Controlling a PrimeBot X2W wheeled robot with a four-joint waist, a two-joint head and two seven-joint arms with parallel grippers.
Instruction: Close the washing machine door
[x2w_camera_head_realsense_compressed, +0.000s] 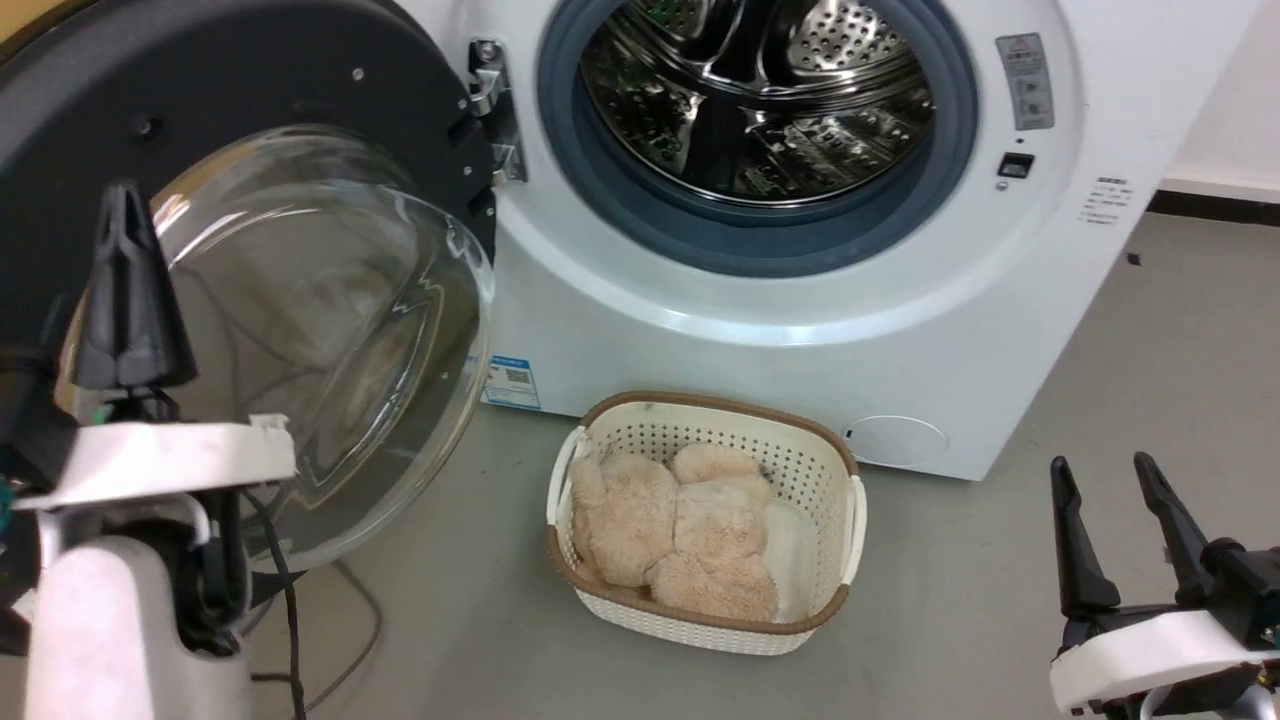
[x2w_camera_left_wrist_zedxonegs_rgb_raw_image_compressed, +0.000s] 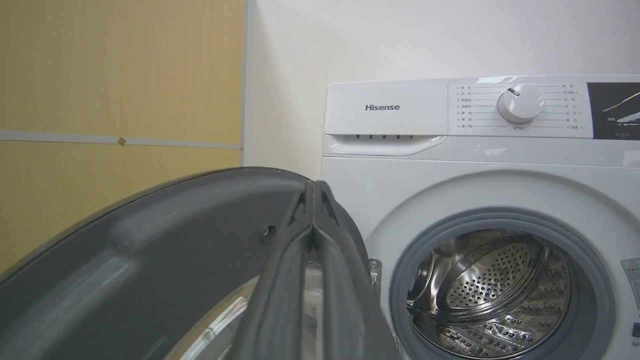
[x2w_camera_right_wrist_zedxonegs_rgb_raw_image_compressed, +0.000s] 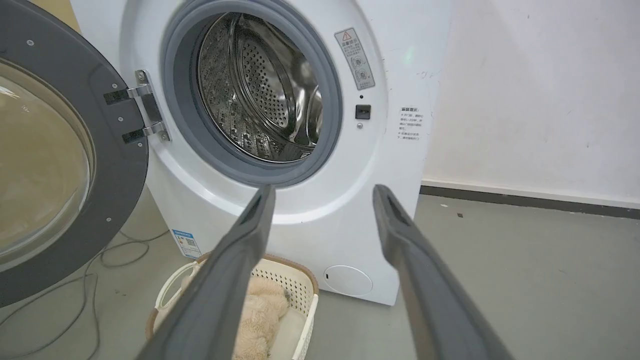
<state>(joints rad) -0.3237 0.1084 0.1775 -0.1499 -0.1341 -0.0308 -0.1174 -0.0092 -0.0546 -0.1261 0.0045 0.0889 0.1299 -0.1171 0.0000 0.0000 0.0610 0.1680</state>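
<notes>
Head view: left jaws pressed together, nothing btwn them, tips in front of the door, which stands wide open; contact unclear. Lower down, right jaws spread wide, empty, w/ basket holding a plush toy off to their left, washer ahead. Left wrist: door rim just beyond the closed tips, drum to their right. Right wrist: washer front btwn the wide jaws, door far left.

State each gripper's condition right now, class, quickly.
Left gripper: closed, holding nothing, near the open washing machine door.
Right gripper: open, holding nothing.
</notes>
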